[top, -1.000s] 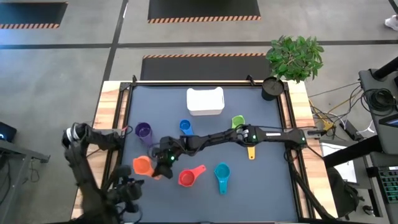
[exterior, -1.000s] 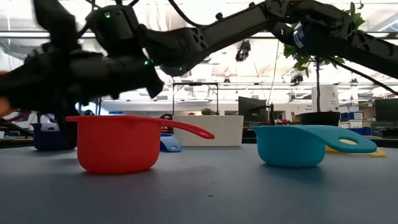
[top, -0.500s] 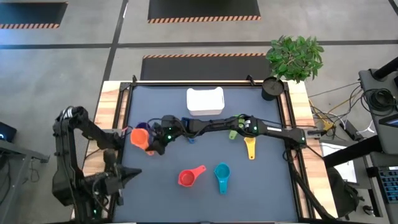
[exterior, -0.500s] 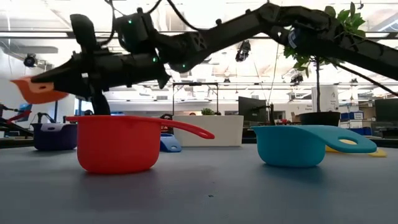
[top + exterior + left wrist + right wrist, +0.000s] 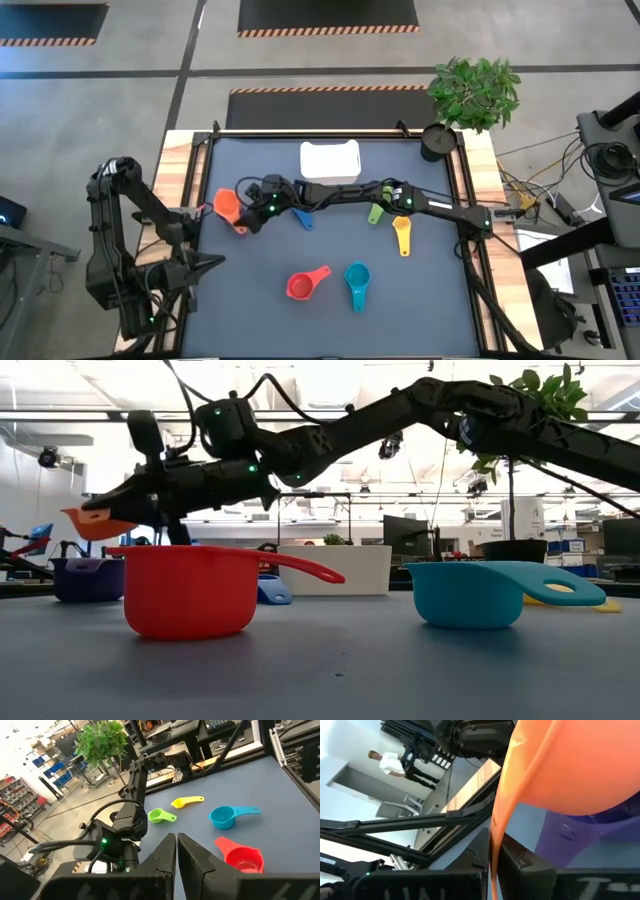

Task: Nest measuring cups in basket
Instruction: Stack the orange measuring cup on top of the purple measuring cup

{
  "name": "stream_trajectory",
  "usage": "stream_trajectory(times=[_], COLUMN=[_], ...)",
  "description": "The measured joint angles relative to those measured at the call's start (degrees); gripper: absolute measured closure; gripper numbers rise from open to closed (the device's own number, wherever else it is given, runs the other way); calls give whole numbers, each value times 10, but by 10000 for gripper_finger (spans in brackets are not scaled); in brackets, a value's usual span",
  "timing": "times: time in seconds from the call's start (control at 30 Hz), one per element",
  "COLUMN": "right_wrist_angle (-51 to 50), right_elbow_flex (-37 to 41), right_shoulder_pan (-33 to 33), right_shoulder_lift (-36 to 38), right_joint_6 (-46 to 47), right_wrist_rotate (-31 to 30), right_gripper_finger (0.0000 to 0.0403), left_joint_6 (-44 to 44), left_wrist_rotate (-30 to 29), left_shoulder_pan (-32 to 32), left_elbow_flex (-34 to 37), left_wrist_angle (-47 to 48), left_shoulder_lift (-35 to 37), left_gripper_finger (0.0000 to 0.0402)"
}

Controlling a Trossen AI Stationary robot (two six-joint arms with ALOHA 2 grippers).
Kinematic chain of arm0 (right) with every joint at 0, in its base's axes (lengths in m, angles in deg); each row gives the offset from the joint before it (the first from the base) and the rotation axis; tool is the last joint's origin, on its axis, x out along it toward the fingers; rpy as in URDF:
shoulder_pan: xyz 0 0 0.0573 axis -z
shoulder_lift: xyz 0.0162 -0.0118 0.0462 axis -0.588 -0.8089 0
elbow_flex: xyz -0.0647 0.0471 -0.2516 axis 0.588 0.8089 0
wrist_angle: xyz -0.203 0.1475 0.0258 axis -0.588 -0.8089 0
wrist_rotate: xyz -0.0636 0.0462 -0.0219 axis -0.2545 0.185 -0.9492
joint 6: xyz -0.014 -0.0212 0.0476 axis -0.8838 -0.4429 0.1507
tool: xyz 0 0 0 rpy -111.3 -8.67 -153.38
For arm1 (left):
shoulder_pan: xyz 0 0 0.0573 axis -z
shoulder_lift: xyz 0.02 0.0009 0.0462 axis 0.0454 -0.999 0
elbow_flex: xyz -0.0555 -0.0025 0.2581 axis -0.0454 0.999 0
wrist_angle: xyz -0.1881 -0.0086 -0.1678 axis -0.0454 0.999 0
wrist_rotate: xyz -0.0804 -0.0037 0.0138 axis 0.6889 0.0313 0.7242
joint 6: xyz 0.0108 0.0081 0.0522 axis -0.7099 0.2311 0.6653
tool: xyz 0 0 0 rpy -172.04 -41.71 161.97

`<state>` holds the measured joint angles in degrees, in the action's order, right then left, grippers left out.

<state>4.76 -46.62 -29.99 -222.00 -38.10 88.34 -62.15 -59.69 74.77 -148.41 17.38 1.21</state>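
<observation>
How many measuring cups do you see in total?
7: orange in the right gripper, above purple at left; blue beside that arm; green, yellow at right; red, teal in front. None seems hidden.

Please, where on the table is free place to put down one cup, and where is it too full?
Free: the near strip in front of the red cup and teal cup, and the mat's right side past the yellow cup. Crowded: the left centre, where the right claw holds the orange cup near the basket.

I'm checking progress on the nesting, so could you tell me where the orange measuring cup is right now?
The right gripper holds the orange measuring cup in the air at the table's left side, above the purple measuring cup.
</observation>
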Motion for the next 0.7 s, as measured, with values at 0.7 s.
stream_trajectory(times=[0.7], right_wrist_angle=[-11], right_elbow_flex=[16], right_shoulder_pan=[-5], right_shoulder_lift=[0], right_joint_6=[-40], right_wrist_rotate=[-26], right_gripper_finger=[382], left_joint_6=[2], left_wrist_rotate=[-12], left_shoulder_pan=[0], left_elbow_flex=[1], left_wrist_angle=[-6], left_shoulder_lift=[-1], left_gripper_finger=[402])
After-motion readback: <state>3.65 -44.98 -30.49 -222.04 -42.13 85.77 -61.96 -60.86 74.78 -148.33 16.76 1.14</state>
